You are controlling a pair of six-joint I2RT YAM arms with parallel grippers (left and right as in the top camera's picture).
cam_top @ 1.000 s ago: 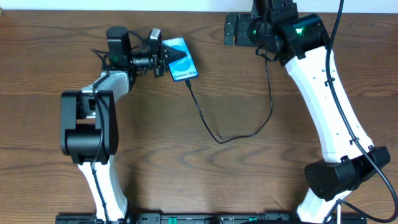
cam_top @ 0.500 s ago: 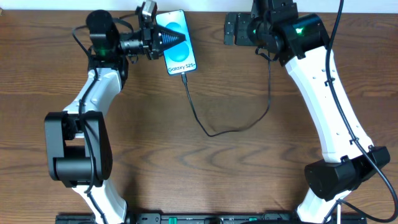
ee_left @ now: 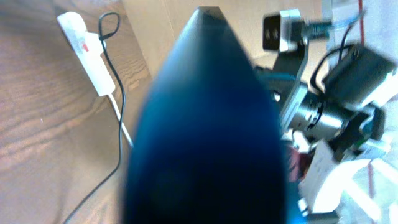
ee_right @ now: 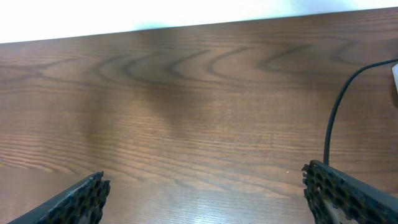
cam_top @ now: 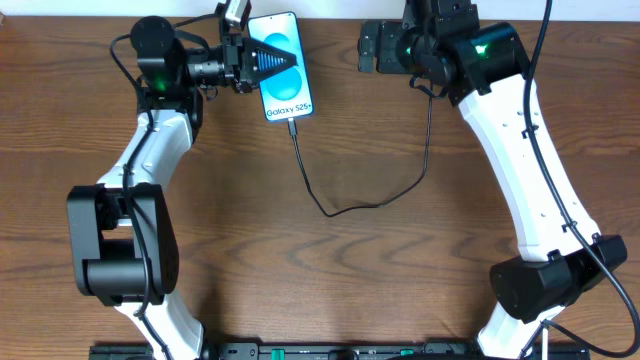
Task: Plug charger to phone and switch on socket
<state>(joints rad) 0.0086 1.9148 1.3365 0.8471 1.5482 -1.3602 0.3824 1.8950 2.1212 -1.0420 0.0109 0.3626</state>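
At left wrist, and just its edge at right wrist: socket [ee_left: 85, 53].

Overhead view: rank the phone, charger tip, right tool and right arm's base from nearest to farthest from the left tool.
1. phone: clamped in the left tool, top left.
2. charger tip: plugged in at the phone's lower edge.
3. right tool: top centre, open.
4. right arm's base: bottom right.

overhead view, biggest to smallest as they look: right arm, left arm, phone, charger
1. right arm and left arm: too alike to rank
2. phone
3. charger: long, but so thin it covers least
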